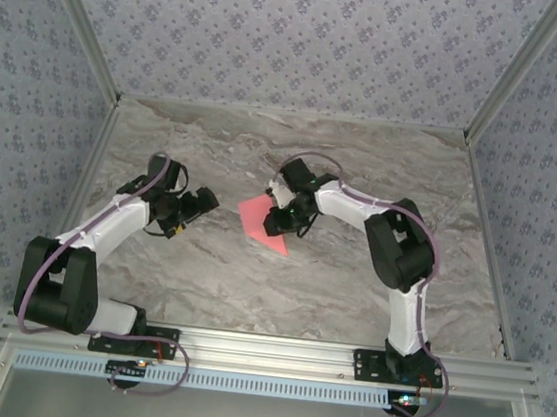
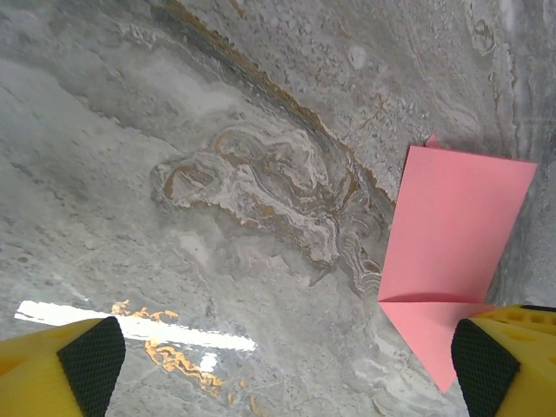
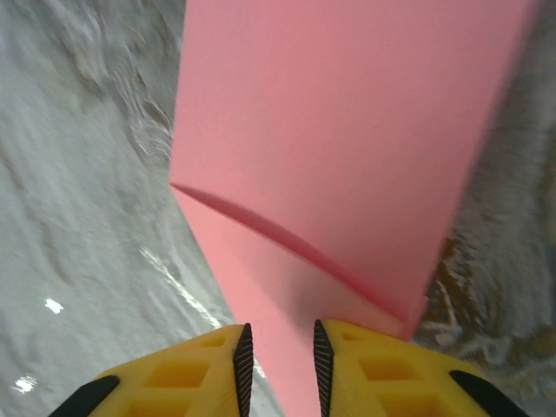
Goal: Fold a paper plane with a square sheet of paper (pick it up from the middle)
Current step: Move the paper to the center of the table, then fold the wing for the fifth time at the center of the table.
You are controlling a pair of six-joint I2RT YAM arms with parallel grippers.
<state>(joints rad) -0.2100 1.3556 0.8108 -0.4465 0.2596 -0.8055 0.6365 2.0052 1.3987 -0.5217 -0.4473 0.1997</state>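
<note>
The salmon-pink sheet of paper (image 1: 257, 216) lies flat on the marble table, folded into a band with a pointed end toward the near side. A raised fold edge crosses the paper (image 3: 347, 130) in the right wrist view. My right gripper (image 1: 280, 216) sits low over its right part. Its jaws (image 3: 278, 365) stand a narrow gap apart, with the paper lying beneath the gap and nothing clamped. My left gripper (image 1: 199, 202) hovers left of the paper, wide open (image 2: 282, 365) and empty. The paper (image 2: 452, 226) shows by its right fingertip (image 2: 486, 365).
The grey marble tabletop (image 1: 365, 158) is bounded by patterned walls at the back and sides. An aluminium rail (image 1: 273, 349) with both arm bases runs along the near edge.
</note>
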